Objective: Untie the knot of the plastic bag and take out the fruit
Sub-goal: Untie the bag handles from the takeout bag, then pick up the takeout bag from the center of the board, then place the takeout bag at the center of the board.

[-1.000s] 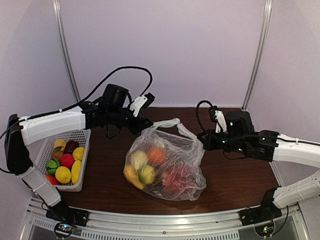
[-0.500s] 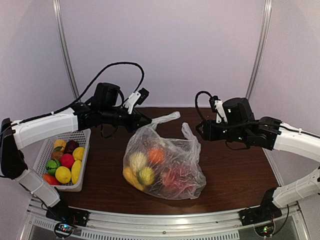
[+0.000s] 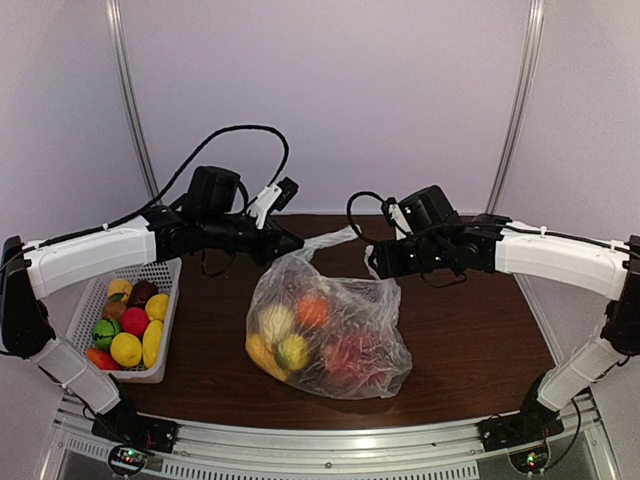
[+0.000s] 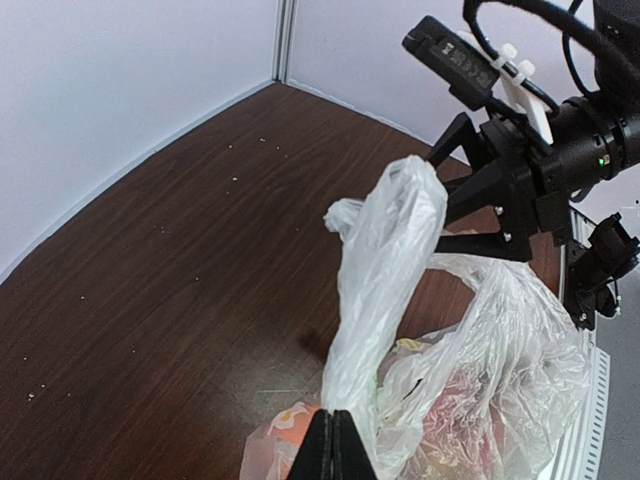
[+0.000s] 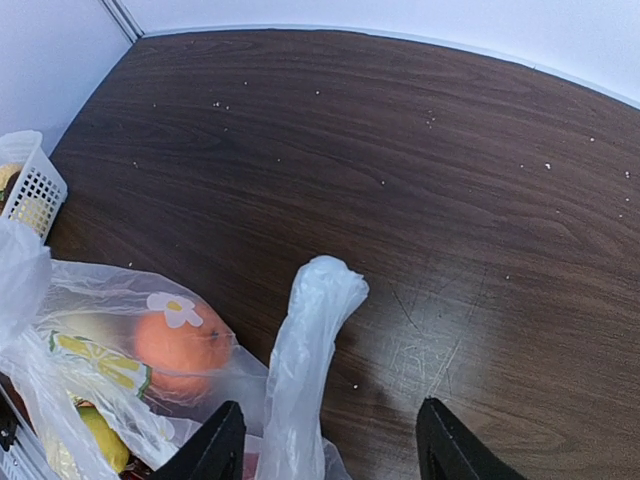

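Left arm (image 3: 100,250) and right arm (image 3: 560,255) had white tubular links joined by black housings. A black cable (image 3: 235,130) arched at 12 o'clock over the left wrist, with a white clip (image 3: 263,205) at its 3 o'clock. Left gripper (image 4: 335,440) and right gripper (image 5: 333,404) were matte black with flat fingers.

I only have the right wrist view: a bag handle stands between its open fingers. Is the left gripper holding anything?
Observer: Yes, the left gripper is shut on the other handle of the bag, holding it upright.
Operator: Is the knot undone?
Observer: From above, it and the handle in your view stand apart, with no knot joining them.
Operator: Any fruit out?
Observer: A white basket left of the bag holds several pieces of fruit; more sits inside the bag.
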Action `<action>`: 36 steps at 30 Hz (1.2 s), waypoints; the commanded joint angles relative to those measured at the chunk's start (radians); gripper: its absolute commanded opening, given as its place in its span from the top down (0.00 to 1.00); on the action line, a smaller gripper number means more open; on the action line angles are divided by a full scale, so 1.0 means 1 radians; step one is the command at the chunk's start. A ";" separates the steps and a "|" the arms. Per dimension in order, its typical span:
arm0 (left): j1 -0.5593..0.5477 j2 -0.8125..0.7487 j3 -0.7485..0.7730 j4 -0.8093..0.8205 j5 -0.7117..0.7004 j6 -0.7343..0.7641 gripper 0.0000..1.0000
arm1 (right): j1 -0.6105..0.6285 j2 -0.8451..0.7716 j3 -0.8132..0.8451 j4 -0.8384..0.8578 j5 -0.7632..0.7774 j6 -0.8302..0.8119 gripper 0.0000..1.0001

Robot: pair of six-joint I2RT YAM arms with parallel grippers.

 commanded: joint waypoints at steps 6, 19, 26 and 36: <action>0.004 -0.014 -0.001 0.039 0.019 -0.004 1.00 | -0.051 0.108 0.075 0.026 -0.117 -0.023 0.50; 0.013 -0.133 -0.031 0.100 -0.100 -0.088 1.00 | -0.142 -0.092 0.217 -0.022 -0.111 -0.036 1.00; 0.018 -0.287 -0.069 0.131 -0.233 -0.171 1.00 | -0.141 -0.285 0.251 -0.069 -0.048 -0.068 1.00; 0.018 -0.308 -0.038 -0.043 -0.054 -0.203 0.64 | -0.130 -0.449 -0.040 0.068 -0.246 -0.036 1.00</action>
